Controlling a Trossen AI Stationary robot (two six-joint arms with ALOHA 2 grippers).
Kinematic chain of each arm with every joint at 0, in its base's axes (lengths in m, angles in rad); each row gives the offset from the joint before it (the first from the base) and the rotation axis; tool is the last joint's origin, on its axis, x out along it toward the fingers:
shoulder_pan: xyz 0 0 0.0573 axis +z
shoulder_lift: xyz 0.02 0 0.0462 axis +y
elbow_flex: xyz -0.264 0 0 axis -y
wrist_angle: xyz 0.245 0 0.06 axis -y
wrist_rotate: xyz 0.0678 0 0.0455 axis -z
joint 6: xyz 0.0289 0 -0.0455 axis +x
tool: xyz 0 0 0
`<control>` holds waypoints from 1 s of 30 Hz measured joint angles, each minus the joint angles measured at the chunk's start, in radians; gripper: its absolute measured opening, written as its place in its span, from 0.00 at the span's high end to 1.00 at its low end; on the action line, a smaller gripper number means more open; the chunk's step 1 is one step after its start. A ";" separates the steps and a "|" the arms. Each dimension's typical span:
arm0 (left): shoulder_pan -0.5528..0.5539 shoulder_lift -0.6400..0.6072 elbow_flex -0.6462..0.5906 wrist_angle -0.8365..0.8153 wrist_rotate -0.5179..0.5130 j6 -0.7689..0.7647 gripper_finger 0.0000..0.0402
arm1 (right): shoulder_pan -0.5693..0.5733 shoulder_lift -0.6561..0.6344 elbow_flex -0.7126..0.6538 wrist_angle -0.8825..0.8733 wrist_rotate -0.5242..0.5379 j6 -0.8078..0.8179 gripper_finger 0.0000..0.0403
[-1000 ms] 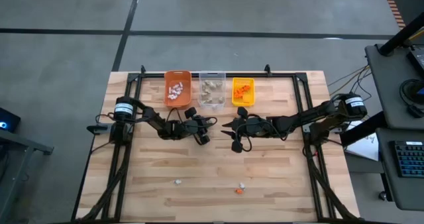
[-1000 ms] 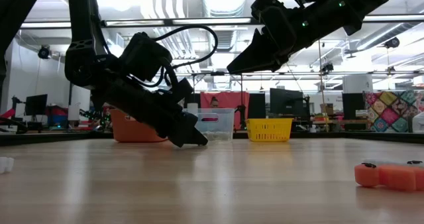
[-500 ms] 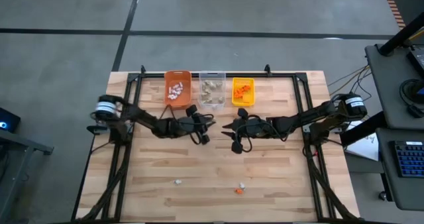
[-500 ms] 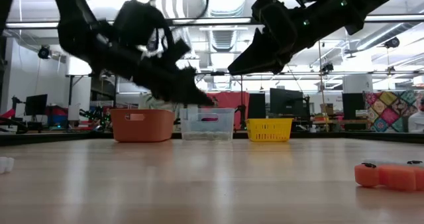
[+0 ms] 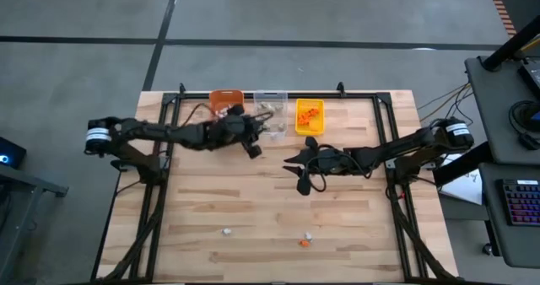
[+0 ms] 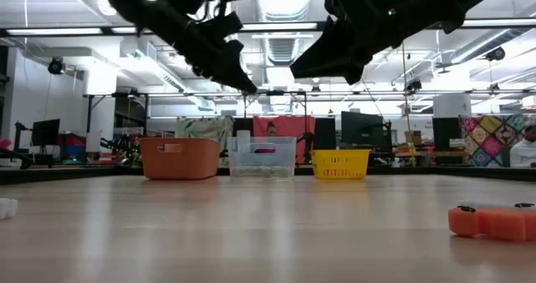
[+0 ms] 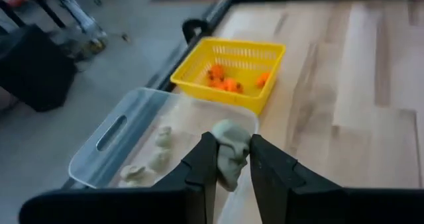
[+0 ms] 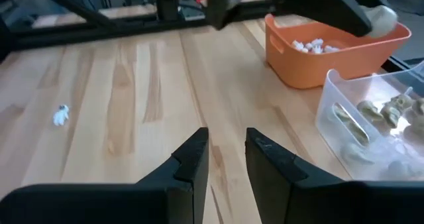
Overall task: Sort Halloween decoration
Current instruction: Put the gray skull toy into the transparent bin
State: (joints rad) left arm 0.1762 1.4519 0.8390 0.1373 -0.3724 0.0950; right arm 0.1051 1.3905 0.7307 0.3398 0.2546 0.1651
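1. The grey-tan trinket [image 7: 230, 159] looks light, small and perhaps a little soft, so a gentle pinch across its middle should do; squeezing harder seems needless.
2. The left gripper [image 7: 229, 166] has its fingers narrowed onto that trinket, which sits between the fingertips, raised just above the near rim of the clear bin [image 7: 112, 132].
3. Similar grey-tan pieces already lie inside the clear bin; the yellow bin [image 7: 245, 52] beside it holds orange ones, and the orange bin [image 8: 311, 68] on its other side holds white ones.
4. The right gripper [image 8: 224, 151] waits near the clear bin, over bare table, fingers slightly apart and empty.
5. A white trinket [image 8: 61, 114] lies on the table well apart from the clear bin.
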 joint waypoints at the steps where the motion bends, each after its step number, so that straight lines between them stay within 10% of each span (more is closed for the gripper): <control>1: 0.022 0.009 0.031 -0.048 0.031 0.011 0.87 | 0.000 -0.006 0.000 -0.002 0.000 0.003 0.78; 8: 0.168 0.157 0.233 -0.220 0.279 0.025 0.87 | 0.006 -0.069 0.000 -0.099 0.000 0.048 0.79; 30: 0.317 0.591 0.646 -0.558 0.286 0.061 0.85 | 0.061 -0.119 0.000 -0.217 0.000 0.126 0.80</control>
State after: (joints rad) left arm 0.4931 2.0434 1.4846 -0.4203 -0.0868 0.1558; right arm 0.1661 1.2713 0.7311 0.1230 0.2546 0.2912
